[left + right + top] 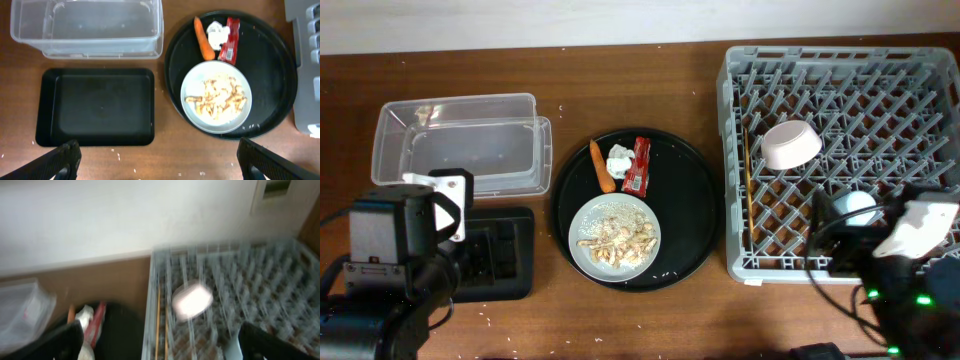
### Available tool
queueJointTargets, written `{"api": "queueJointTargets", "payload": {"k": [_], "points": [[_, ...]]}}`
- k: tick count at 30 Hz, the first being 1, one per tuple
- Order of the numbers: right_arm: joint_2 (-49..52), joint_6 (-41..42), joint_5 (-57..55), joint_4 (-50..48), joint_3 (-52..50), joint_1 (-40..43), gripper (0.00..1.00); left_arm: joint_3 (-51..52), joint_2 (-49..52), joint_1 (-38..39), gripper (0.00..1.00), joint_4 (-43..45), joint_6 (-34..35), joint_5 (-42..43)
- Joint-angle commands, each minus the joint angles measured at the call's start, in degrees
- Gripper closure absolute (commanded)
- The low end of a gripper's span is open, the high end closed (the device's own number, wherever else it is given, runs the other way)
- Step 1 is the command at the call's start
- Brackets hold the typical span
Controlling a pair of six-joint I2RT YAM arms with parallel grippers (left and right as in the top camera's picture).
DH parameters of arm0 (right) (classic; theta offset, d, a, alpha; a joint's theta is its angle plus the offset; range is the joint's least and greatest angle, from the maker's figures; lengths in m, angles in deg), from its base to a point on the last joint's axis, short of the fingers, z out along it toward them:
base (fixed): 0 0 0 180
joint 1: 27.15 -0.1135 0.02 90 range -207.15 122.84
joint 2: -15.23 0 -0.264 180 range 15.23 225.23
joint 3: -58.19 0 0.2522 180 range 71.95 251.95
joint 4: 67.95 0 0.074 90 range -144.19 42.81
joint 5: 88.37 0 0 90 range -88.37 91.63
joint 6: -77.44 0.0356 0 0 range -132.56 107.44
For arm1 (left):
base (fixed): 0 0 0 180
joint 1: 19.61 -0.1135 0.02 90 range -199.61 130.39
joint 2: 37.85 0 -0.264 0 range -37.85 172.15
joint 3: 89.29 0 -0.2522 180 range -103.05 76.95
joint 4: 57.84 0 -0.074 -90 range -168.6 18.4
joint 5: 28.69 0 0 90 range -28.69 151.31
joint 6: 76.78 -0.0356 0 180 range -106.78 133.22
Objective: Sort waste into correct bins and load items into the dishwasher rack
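Tabletop; chopsticks lengthwise along rack

Blurred rack; cup half hidden under arm.

overhead top-down, wrists lower, all share rack

Robot test bench, likely lab: wooden table, white wall, dishwasher rack
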Motion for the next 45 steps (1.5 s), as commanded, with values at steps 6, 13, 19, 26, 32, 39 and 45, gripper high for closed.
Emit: {"api": "queueJointTargets", "payload": {"k": [6, 13, 19, 26, 32, 39, 45], "points": [[-31.89, -0.15, 3.65, -29.64, -54.6, 1.75, 0.02, -0.24, -0.31, -0.2, 0.01, 0.15, 0.5, -0.83], [-31.85, -0.2, 3.63, -36.15, -58.25, 1.7, 0.02, -0.24, -0.31, -0.2, 0.01, 0.15, 0.52, -0.83], [-31.85, -0.2, 3.63, -36.15, -58.25, 1.7, 0.02, -0.24, -0.31, -0.2, 0.01, 0.15, 0.55, -0.81], [-31.85, -0.17, 3.63, -36.15, -58.25, 1.7, 0.02, 8.74, 26.4, 12.31, 0.24, 23.98, 3.26, 13.27], [-31.85, -0.2, 3.63, -36.15, -58.25, 1.7, 0.02, 8.76, 52.59, 20.11, 0.32, 51.1, 3.3, -2.01], [-31.85, -0.17, 3.63, -36.15, -58.25, 1.7, 0.02, 8.76, 62.14, 20.09, 0.53, 60.85, 3.3, -4.04], [-31.85, -0.2, 3.63, -36.15, -58.25, 1.7, 0.02, -2.21, 54.73, 20.06, 1.0, 46.99, 3.3, -5.66]]}}
